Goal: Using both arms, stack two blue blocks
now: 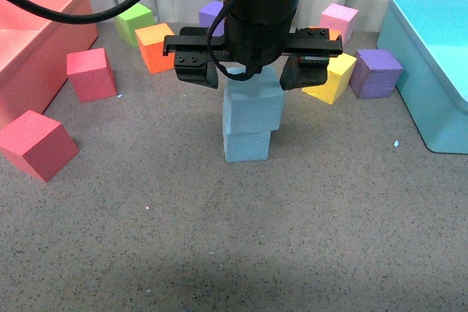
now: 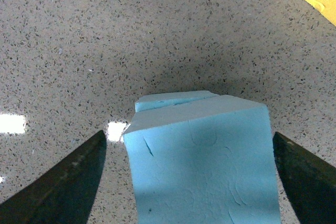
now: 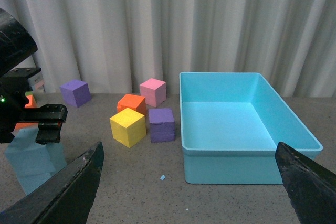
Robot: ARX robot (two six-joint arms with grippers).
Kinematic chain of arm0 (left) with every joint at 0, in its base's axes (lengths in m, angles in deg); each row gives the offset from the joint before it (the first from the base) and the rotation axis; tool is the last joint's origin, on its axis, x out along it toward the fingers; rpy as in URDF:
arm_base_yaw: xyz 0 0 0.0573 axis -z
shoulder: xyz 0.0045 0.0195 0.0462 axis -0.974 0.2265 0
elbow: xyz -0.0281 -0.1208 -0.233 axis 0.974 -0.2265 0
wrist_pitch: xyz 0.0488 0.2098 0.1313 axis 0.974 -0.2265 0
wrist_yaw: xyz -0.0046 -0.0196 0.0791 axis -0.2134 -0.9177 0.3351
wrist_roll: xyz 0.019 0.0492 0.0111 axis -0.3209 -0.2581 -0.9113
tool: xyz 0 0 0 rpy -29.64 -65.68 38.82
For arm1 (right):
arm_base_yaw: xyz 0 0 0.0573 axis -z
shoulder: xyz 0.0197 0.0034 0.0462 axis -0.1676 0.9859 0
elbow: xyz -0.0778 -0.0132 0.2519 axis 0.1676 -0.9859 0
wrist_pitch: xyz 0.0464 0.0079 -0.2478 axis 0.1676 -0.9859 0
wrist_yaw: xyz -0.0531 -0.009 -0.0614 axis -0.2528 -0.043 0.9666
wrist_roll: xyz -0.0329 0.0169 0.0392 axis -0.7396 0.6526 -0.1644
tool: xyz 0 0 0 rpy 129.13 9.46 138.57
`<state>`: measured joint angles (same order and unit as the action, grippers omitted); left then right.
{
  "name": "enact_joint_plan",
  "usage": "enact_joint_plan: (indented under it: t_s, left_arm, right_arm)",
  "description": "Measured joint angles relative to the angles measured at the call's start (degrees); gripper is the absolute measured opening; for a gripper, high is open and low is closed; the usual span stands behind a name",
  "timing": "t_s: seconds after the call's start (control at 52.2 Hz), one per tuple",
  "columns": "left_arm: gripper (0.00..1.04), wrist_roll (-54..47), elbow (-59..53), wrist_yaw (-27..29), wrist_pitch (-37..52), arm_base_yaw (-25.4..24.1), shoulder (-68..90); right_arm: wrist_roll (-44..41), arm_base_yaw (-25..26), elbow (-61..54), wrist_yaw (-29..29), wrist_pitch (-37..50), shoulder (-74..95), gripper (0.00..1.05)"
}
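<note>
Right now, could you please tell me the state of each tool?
Left tool: open, its fingers either side of the upper blue block with gaps, holding nothing.
Right tool: open, empty, facing the turquoise bin.

Left arm (image 1: 259, 5): black glossy housing, thick black cable, screws on crossbar, wedge-shaped black jaws.

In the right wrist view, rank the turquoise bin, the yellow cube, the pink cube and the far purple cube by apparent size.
1. Turquoise bin, largest by far.
2. Yellow cube.
3. Pink cube and far purple cube: alike. Both sit farther back, so the difference from yellow may only be distance.
</note>
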<state>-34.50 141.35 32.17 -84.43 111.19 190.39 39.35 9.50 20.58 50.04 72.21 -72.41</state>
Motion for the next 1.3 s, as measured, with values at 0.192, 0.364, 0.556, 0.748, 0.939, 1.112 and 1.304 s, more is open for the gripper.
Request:
enact_joint_plan:
  t_s: [0.192,0.364,0.556,0.748,0.939,1.112,1.304]
  left_arm:
    - [0.98,-0.44,-2.43,-0.11,1.62,-0.11,-3.48]
    - [0.98,-1.11,-6.16,0.37,3.13,-0.35,-7.91]
    - [0.72,-20.48,-33.55,11.41,47.82,-2.97,-17.16]
    - [0.36,-28.46,-60.50,5.70,93.26,-10.69,-30.82]
    - [0.04,-29.59,-75.30,0.00,98.71,-16.52,-39.41]
    - [0.04,-29.86,-82.07,-3.82,98.03,-19.89,-46.29]
    - [0.04,-30.08,-87.25,-6.78,95.06,-23.45,-54.53]
  right_arm:
    - [0.00,0.00,0.00,0.00,0.00,0.00,0.95]
    - [0.00,0.00,0.00,0.00,0.00,0.00,0.95]
    - [0.02,0.00,0.00,0.02,0.00,0.00,0.95]
    - [0.00,0.00,0.00,0.09,0.00,0.00,0.95]
    - [0.00,0.00,0.00,0.00,0.00,0.00,0.95]
    - [0.02,0.00,0.00,0.09,0.00,0.00,0.95]
    - [0.00,0.00,0.00,0.00,0.00,0.00,0.95]
